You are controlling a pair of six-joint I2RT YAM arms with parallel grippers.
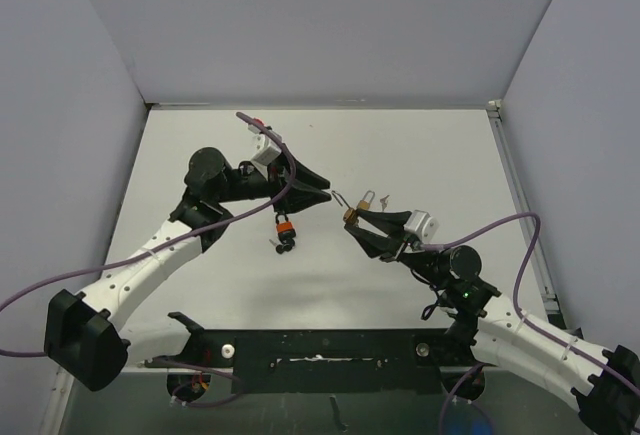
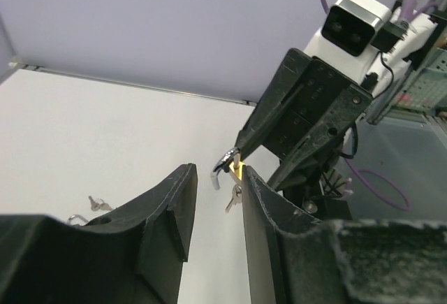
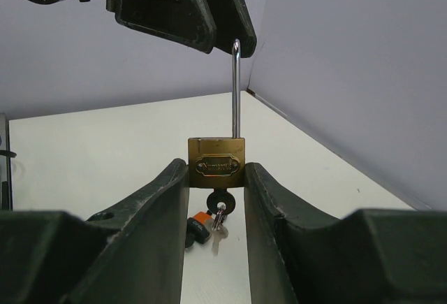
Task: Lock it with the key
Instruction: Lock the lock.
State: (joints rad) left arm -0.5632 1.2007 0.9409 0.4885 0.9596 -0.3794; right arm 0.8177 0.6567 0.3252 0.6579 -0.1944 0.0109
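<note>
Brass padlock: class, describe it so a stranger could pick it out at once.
Start at the white table and find the right gripper near its middle. Clamped between its fingers is the brass padlock, shackle raised, key in its underside. Unlike the orange-and-black item nearby, it is gold-coloured and gripped.

The padlock (image 3: 216, 165) is matt brass (shackle (image 3: 236, 94) polished steel).

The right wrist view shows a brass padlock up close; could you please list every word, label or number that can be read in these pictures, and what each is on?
Brass padlock, clamped in the right gripper: the embossed oval on its body has lettering, but it is too blurred to read.
White camera housing on the right wrist, seen in the left wrist view: no legible marking.
Nothing else carries readable text.
</note>
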